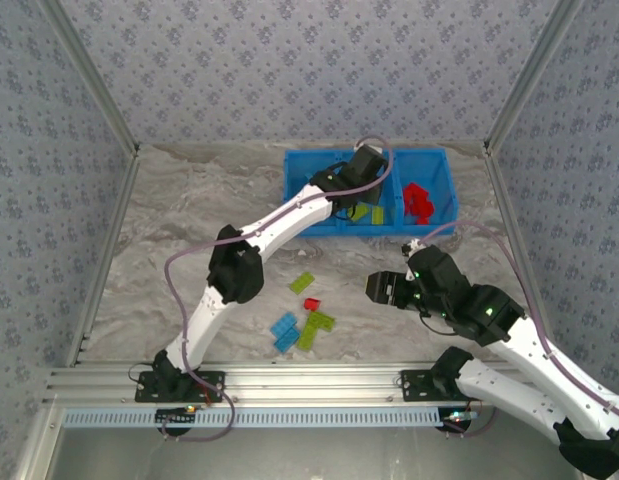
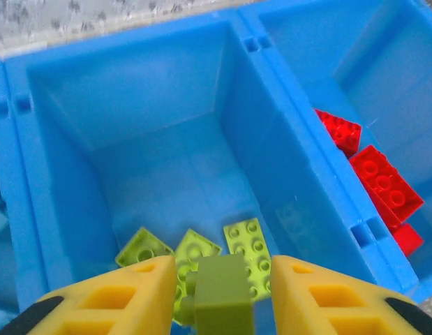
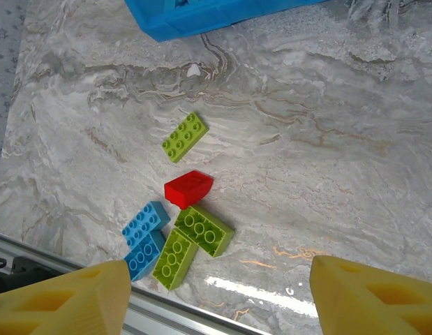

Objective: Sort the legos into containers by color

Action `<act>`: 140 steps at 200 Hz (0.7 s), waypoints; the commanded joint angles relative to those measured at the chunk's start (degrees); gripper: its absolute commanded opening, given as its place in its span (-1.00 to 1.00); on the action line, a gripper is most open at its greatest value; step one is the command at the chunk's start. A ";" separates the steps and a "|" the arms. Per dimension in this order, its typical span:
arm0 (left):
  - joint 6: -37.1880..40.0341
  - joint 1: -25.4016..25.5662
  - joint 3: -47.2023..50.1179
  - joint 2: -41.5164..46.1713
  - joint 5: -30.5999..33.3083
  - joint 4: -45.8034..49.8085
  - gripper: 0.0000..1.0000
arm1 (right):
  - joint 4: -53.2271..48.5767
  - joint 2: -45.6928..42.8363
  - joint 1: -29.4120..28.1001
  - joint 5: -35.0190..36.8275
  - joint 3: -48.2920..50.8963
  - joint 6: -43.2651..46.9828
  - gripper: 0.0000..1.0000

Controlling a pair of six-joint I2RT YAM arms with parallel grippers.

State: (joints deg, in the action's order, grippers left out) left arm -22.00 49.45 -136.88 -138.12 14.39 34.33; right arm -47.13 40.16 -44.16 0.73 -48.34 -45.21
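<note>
- Left fingers point(image 2: 132, 296) stand parted with a lime brick point(image 2: 222, 293) between them. There's daylight at its 3 o'clock side, so it looks loose rather than pinched, right over the middle compartment point(image 2: 167, 174).
- Right fingers point(image 3: 69, 296) are spread wide with nothing between them, hovering above the stragglers.
- Banked so far: three lime pieces point(image 2: 250, 248) on that compartment's floor and the red bricks point(image 2: 383, 185) piled in the bin at its 3 o'clock. The 9 o'clock bin is mostly hidden.
- Six remain on the table, at 6 o'clock from the blue tray point(image 1: 294, 190): three loose limes point(image 3: 185, 137), one red straggler point(image 3: 188, 188) and two light blue bricks point(image 3: 146, 222).
- My call: past halfway.
- The surface is a grey marbled tabletop point(image 3: 306, 139), walled by patterned panels point(image 1: 289, 60), with an aluminium rail point(image 1: 309, 380) at 6 o'clock.
</note>
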 commanded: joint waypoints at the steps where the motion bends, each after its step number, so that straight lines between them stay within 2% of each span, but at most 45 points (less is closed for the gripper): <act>1: 2.46 0.23 -4.37 2.47 0.06 5.57 -0.12 | -1.89 -0.17 0.21 1.20 -1.35 0.75 0.43; 19: 3.48 0.64 1.05 7.75 0.55 4.87 -0.08 | -2.26 -0.17 0.39 1.12 -1.11 0.91 0.43; 30: 3.54 0.81 7.15 12.61 0.34 1.06 -0.08 | -2.26 -0.30 0.36 0.90 -0.99 0.86 0.43; 61: 1.61 2.41 35.37 34.33 0.34 -10.46 -0.08 | -1.79 -0.02 0.32 0.67 -0.03 0.80 0.43; 82: 0.91 6.01 52.34 50.28 3.64 -14.29 -0.08 | -0.55 2.55 -0.14 0.05 0.26 2.31 0.42; 101: 1.85 11.72 62.53 62.57 8.70 -11.17 -0.07 | 1.39 8.08 -2.58 0.18 -0.64 4.71 0.41; 119: 2.80 18.48 68.95 71.89 13.65 -4.43 -0.06 | 3.33 15.07 -6.91 3.37 -3.41 7.91 0.43; 132: 0.03 23.30 71.94 77.11 18.21 2.48 -0.05 | 4.78 20.58 -9.53 5.50 -5.74 11.27 0.48; 140: -3.10 25.46 73.67 79.88 18.39 7.43 -0.03 | 5.85 24.54 -10.64 6.79 -7.56 14.53 0.54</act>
State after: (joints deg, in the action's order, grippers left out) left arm -20.49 69.95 -68.60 -63.94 24.75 28.10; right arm -45.17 57.14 -51.42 2.87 -50.96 -39.18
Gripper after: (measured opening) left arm 0.472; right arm 0.739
